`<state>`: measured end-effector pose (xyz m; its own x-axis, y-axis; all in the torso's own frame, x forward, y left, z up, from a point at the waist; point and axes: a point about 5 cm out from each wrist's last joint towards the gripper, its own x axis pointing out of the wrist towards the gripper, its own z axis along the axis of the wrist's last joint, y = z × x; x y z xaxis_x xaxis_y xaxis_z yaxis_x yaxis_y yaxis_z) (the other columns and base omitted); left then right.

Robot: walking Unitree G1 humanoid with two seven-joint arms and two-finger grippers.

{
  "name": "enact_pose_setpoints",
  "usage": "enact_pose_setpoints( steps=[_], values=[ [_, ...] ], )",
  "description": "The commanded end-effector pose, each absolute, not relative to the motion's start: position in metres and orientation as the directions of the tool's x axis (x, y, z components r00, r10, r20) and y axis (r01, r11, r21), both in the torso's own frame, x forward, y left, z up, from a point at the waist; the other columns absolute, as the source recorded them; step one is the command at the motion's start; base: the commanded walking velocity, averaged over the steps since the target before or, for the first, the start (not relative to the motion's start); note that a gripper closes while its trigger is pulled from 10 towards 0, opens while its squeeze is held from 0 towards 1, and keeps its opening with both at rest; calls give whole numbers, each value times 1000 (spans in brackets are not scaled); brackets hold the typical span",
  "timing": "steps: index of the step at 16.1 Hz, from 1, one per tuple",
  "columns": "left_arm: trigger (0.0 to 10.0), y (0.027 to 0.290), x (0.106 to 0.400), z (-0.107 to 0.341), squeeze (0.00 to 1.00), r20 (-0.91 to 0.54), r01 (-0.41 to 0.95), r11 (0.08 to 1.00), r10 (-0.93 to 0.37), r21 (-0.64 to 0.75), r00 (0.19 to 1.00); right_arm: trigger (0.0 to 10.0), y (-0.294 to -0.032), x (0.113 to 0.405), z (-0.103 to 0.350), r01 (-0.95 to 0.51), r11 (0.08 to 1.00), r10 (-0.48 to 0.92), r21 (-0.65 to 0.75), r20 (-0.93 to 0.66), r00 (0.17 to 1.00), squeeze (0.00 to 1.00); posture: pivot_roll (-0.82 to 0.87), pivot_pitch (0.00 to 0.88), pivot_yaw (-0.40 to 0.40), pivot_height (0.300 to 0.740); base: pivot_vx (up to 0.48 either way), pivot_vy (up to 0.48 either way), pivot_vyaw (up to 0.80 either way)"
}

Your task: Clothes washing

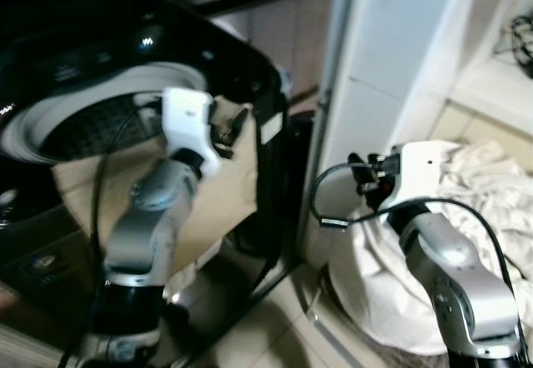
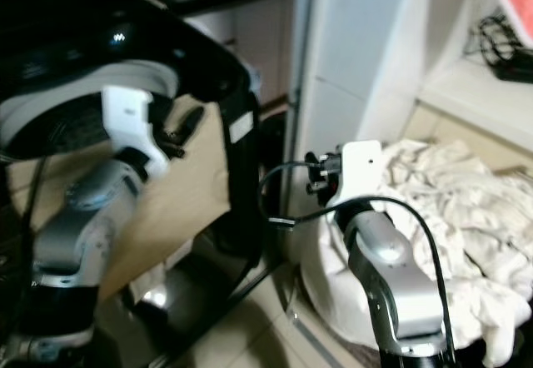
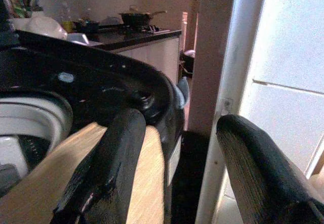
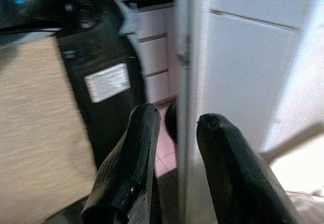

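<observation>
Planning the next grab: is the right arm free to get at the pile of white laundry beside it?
Probably yes. The right tool hangs empty, fingers apart, just left of the white laundry heaped in its basket, with nothing between them.

Head stereo pair angled down, wrist cameras close along fingers, all sharing the washing machine (image 1: 125, 118).

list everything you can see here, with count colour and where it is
washing machine: one, black with a white drum rim, on the robot's left, lid open
tan panel: one, beige, against the washer's front
laundry basket: one, white, on the floor at the right
clothes: a pile, cream-white, heaped in the basket
white wall panel: one, between washer and basket
pan: one, dark, on the stove behind
left claw: black fingers open, above the tan panel
right claw: black fingers slightly apart, raised beside the basket
</observation>
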<state>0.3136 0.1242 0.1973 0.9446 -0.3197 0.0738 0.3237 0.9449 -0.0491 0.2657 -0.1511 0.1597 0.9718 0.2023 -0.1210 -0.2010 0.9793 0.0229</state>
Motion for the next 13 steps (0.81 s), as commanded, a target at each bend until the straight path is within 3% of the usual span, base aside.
enact_pose_setpoints(
  steps=[1,13],
  values=[
    [10000,116,313,199,0,73,346,937,-342,-46,937,10000,-155,265,163,-197,980,197,14,-104,975,0,-101,18,47,740,277,0,0],
    [10000,113,312,195,0,62,346,937,-343,-55,937,10000,-157,265,163,-212,977,211,3,-117,970,0,-109,19,40,740,278,0,0]
  ],
)
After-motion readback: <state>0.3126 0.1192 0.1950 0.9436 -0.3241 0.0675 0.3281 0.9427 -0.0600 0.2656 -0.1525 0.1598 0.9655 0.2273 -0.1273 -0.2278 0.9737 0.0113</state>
